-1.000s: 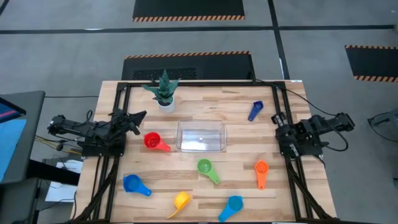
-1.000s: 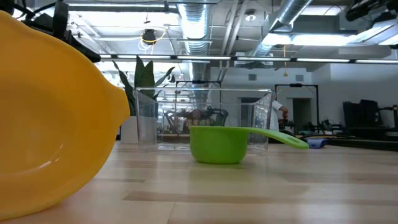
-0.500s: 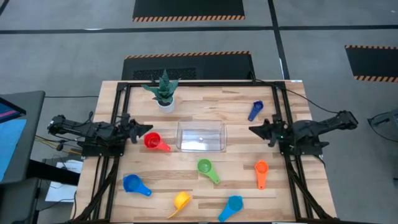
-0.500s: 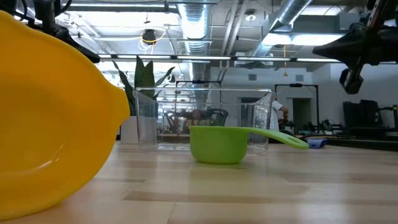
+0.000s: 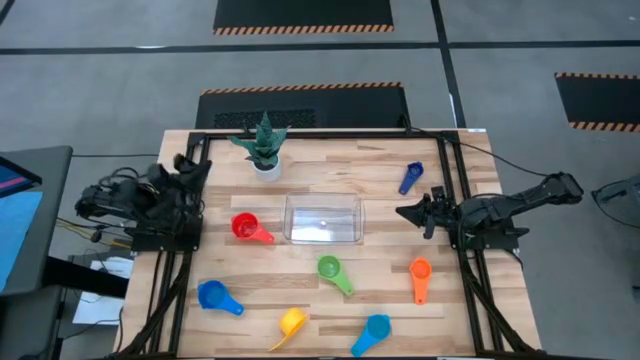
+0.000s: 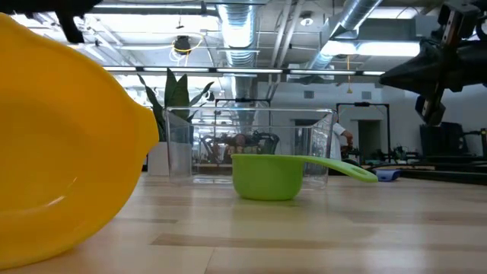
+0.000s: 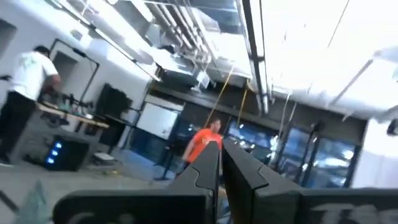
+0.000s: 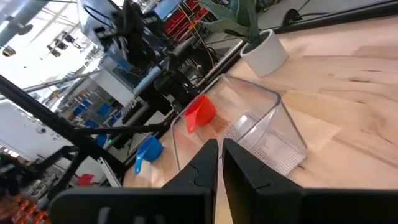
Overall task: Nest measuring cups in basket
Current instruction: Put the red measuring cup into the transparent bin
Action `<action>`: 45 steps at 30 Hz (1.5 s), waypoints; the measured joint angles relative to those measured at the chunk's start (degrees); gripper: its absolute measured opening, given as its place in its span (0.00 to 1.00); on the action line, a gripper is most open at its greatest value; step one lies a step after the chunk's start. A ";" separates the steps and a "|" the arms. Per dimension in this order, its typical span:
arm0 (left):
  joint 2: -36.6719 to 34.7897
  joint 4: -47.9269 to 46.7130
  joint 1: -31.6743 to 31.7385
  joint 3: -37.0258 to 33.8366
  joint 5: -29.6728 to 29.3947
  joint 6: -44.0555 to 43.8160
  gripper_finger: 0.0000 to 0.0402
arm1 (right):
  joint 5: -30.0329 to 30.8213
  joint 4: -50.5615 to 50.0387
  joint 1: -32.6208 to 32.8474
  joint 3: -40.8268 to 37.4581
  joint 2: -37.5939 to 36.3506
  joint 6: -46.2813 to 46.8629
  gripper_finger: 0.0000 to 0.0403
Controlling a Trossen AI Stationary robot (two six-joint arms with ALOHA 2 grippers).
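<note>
The clear basket [image 5: 323, 218] stands mid-table. Scattered flat on the wood around it are the measuring cups: red [image 5: 243, 226], green [image 5: 330, 268], orange [image 5: 420, 270], yellow [image 5: 291, 322], dark blue [image 5: 411, 177] and two lighter blue [image 5: 212, 296] [image 5: 375, 330]. My left gripper [image 5: 196, 166] is raised over the table's left edge, tipped upward and shut; its wrist view [image 7: 221, 144] sees only the room. My right gripper [image 5: 405, 212] hangs level to the right of the basket, pointing at it [image 8: 220, 144], fingers together and empty.
A white plant pot [image 5: 265, 165] stands behind the basket's far left corner. A black frame [image 5: 300, 133] runs along the table's far edge and down both sides. Bare wood lies between the basket and my right gripper. People stand in the room beyond.
My left gripper has drawn back from the red cup toward the table's left edge, risen and tipped upward. My right gripper has swung out from its folded pose toward the basket, sunk to level and rolled. No cup has moved.
</note>
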 joint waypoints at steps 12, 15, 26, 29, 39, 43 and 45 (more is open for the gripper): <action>20.44 -57.30 -0.48 31.53 4.24 -14.68 0.20 | -0.02 -2.41 0.09 0.00 -0.09 0.55 0.12; 26.59 -66.79 -0.48 34.95 5.26 -20.42 0.27 | -0.08 -2.74 0.15 0.00 -0.09 0.57 0.12; 46.17 -82.28 -0.50 35.52 13.86 -29.97 0.47 | -0.26 -5.71 0.15 0.00 -0.10 0.55 0.12; 52.32 -82.31 -0.45 35.54 17.84 -24.51 0.46 | -0.26 -6.23 0.15 0.00 -0.11 0.55 0.12; 68.80 -83.61 3.00 35.52 18.90 -9.57 0.43 | -0.26 -6.30 0.15 0.00 -0.09 1.41 0.12; 71.75 -84.16 7.48 35.52 22.46 -4.97 0.42 | -0.53 -6.32 0.15 0.00 -0.11 5.74 0.12; 72.17 -84.07 9.92 35.52 24.78 -1.94 0.41 | -1.52 -6.37 0.15 0.00 -0.11 7.32 0.12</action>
